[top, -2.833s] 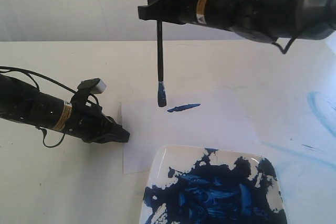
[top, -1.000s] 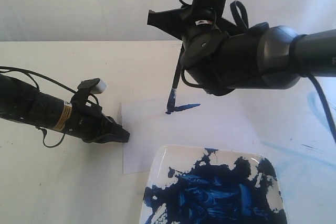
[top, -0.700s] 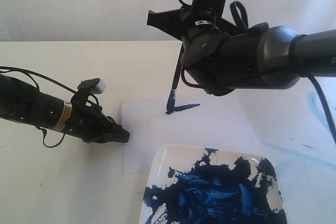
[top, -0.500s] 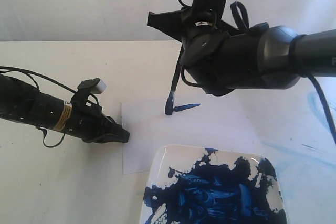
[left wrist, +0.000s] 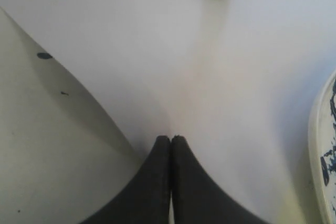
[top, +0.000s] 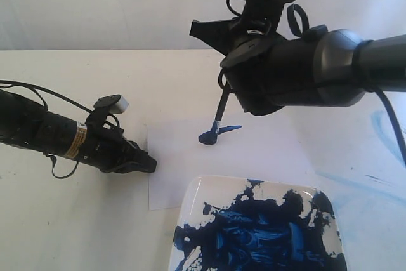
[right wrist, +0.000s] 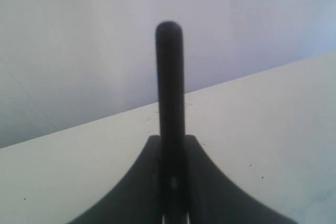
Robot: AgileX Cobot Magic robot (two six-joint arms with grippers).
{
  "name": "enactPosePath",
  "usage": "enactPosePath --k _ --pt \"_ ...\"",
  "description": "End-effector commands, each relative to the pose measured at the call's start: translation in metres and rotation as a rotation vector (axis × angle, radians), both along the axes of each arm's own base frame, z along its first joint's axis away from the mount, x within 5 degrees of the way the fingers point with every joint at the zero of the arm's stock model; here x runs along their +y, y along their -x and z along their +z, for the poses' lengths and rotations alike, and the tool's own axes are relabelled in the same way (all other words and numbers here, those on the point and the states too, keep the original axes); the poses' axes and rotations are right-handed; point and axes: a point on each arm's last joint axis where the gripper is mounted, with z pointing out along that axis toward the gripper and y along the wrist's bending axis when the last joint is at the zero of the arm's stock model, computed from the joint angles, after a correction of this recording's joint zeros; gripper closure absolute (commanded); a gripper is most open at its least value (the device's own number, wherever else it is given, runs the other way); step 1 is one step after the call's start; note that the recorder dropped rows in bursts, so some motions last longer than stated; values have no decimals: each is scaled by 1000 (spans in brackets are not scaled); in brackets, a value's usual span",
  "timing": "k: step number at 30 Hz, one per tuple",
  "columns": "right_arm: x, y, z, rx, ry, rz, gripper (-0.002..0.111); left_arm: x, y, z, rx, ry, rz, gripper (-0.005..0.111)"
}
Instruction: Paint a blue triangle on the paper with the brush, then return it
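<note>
Right gripper (right wrist: 171,153) pinches brush (top: 222,107), handle mostly hidden by arm (top: 317,71); tip on paper (top: 266,153) at blue stroke (top: 232,128). Left gripper (left wrist: 170,141) pressed together, seemingly on paper. Yellow arm label (top: 78,140): we cannot read it

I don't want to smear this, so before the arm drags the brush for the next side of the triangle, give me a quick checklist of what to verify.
1. Grip on the brush by the right gripper: ok, jaws shut on the handle.
2. Its bristles touching the paper: ok, at the blue stroke's end.
3. Paper pinned by the left gripper: ok, shut tips rest near its edge.
4. Triangle finished: not ok, one stroke only.
5. Enough paint on bristles: cannot tell.
</note>
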Motion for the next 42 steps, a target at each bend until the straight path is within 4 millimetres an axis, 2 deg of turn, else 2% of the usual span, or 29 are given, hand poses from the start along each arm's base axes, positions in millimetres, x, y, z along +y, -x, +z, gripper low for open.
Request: enactPosePath --k 1,28,38,42 --pt "-5 2 2 15 35 -28 108 2 0 -3 -14 -40 3 107" --pt "-11 21 1 46 162 -218 108 2 0 -3 -14 -40 3 107" --pt "-10 28 4 19 179 -256 108 2 0 -3 -14 -40 3 107" --pt "-12 30 15 -7 164 -244 108 2 0 -3 -14 -40 3 107"
